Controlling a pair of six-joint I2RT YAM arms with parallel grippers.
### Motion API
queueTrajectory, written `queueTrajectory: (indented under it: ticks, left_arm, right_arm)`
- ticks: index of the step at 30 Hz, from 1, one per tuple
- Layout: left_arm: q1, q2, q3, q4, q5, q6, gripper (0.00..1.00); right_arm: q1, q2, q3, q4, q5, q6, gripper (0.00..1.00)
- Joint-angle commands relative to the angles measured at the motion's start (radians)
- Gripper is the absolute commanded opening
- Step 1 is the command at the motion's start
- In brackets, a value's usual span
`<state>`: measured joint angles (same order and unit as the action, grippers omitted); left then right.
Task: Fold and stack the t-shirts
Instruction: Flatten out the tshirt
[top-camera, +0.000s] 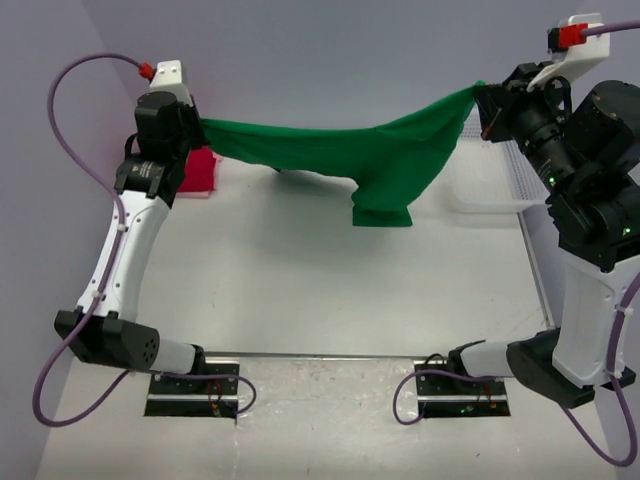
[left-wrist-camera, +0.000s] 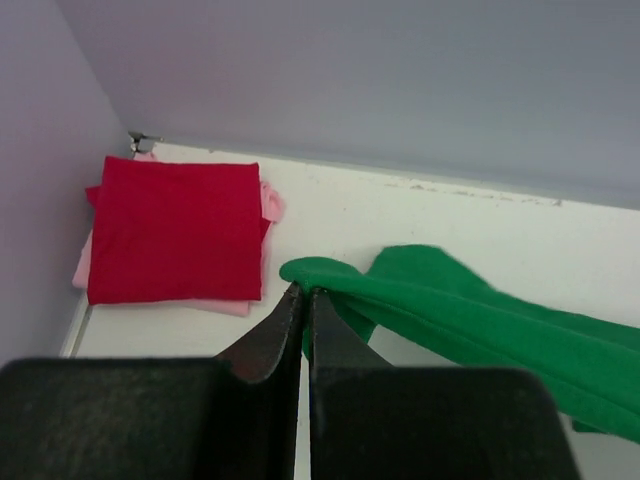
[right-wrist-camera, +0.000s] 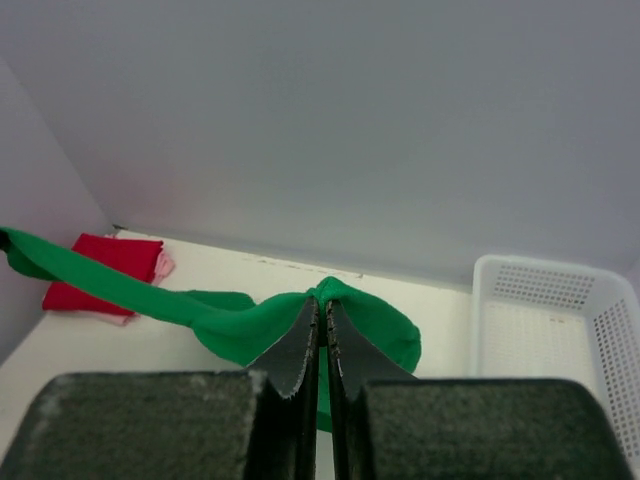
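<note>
Left claw (left-wrist-camera: 303, 295), right claw (right-wrist-camera: 322, 305) pinch green t-shirt's (top-camera: 330, 150) ends.

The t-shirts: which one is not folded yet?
The green t-shirt: it hangs stretched between the left end effector and the right end effector. The red t-shirt lies folded on the pink t-shirt.

The left gripper (left-wrist-camera: 303, 300) is squeezed shut on the edge of the green t-shirt (left-wrist-camera: 480, 320). The green cloth runs off to the right of the gripper (stretched out). Up and to the left of the gripper, the red t-shirt (left-wrist-camera: 175, 230) lies folded in a square on the pink t-shirt (left-wrist-camera: 272, 203), whose edges peek out. Both sit on the white tabletop (left-wrist-camera: 450, 215), in its corner.
</note>
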<state>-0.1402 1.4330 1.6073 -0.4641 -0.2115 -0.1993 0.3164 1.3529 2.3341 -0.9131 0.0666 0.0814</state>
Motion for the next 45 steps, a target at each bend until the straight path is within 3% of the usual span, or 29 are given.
queueTrajectory:
  ticks: [1,12,23,28,31,36,41,45]
  left_arm:
    - [0.004,-0.129,0.02,0.005,-0.025,-0.002,0.0]
    - [-0.001,-0.328,0.178,-0.084,-0.023,0.009,0.0]
    - [-0.001,-0.365,0.448,-0.16,0.043,-0.003,0.0]
    - [-0.001,-0.368,0.491,-0.154,0.075,-0.022,0.0]
    - [-0.001,-0.364,0.436,-0.128,0.089,-0.038,0.0]
    - [-0.001,-0.338,0.123,-0.033,0.075,-0.068,0.0]
    - [-0.001,-0.254,-0.214,0.113,0.031,-0.135,0.0]
    - [-0.001,-0.125,-0.372,0.229,0.064,-0.221,0.0]
  right_arm:
    - [0.067,-0.018,0.014,0.033,0.088,-0.043,0.0]
    - [0.187,-0.146,0.094,-0.027,0.145,-0.049,0.0]
    - [0.19,-0.281,0.169,0.043,-0.091,-0.003,0.0]
    - [0.188,-0.298,0.168,0.082,-0.186,0.014,0.0]
    - [0.188,-0.29,0.096,0.082,-0.182,0.012,0.0]
    - [0.188,-0.276,-0.245,0.169,-0.081,0.006,0.0]
    - [0.185,-0.158,-0.481,0.244,0.067,-0.022,0.0]
    - [0.1,-0.039,-0.674,0.322,0.046,-0.005,0.0]
